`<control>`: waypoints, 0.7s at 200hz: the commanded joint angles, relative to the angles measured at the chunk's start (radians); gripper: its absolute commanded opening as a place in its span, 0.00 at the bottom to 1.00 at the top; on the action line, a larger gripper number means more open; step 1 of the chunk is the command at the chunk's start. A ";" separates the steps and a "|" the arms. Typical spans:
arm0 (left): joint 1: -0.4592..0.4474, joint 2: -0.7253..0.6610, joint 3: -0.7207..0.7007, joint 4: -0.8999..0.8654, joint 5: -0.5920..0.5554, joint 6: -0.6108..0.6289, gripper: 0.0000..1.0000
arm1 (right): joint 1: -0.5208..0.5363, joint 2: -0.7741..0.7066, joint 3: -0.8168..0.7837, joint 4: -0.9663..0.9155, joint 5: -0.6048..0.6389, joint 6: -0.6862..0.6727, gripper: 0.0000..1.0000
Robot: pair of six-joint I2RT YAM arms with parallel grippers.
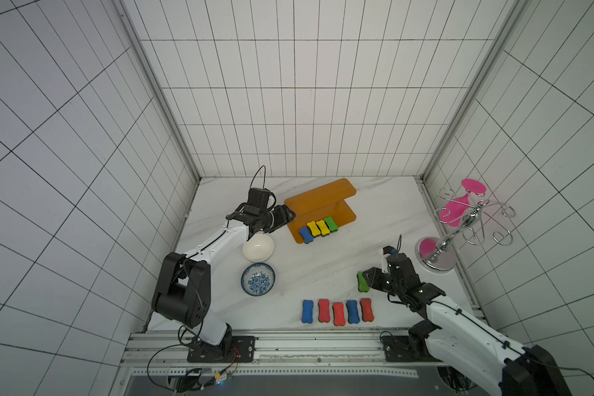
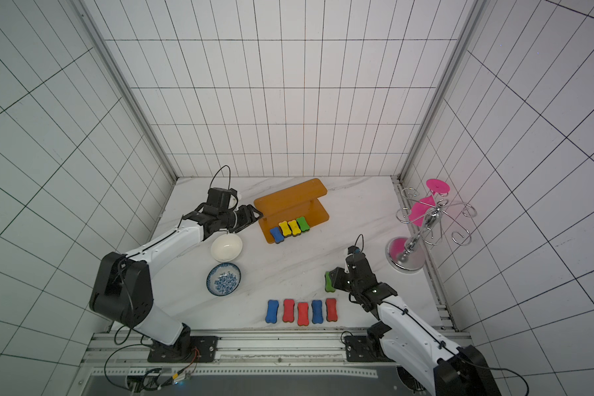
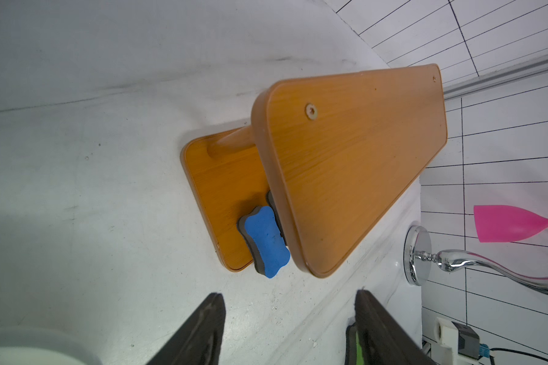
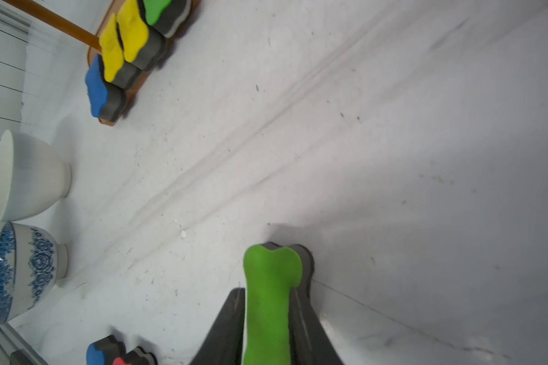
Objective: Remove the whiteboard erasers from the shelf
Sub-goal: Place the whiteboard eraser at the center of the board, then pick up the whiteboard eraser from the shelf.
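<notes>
- The shelf (image 1: 323, 200) stands at the far middle of the counter (image 1: 323, 264), with two orange boards set one above the other on short posts.
- A row of four erasers (image 1: 322, 228) lies side by side along the near edge of the lower board. From left to right they are blue, yellow, yellow and green.
- In the left wrist view the blue eraser (image 3: 264, 241) at the left end of that row sits skewed, and one end juts past the board's rim.
- A row of five erasers (image 1: 338, 313) lies on the counter near its near edge, right of middle. From left to right they are blue, red, red, blue and red, and all are well apart from the shelf.
- The left end effector (image 1: 286, 217) hangs just beside the left end of the shelf. Its fingers are spread wide, with nothing between them.
- The right end effector (image 1: 367, 282) is low over the counter on the right, just far of the row of five.
- A green eraser (image 4: 271, 268) sits between its two fingers, which lie close along either side. Whether they are pressing it cannot be told.
- A white bowl (image 1: 258, 247) and a blue-patterned bowl (image 1: 258, 278) stand on the left of the counter, the patterned one nearer.
- A chrome rack (image 1: 439, 255) stands at the right edge.
</notes>
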 commanded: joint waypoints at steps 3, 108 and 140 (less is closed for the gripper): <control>-0.002 -0.013 0.020 0.021 0.013 0.014 0.70 | -0.020 0.133 0.114 0.163 -0.075 -0.034 0.30; 0.028 0.075 0.126 -0.062 0.051 0.070 0.73 | -0.172 0.907 0.549 0.684 -0.362 0.050 0.32; 0.027 0.086 0.111 -0.052 0.056 0.071 0.73 | -0.172 1.007 0.605 0.723 -0.378 0.063 0.34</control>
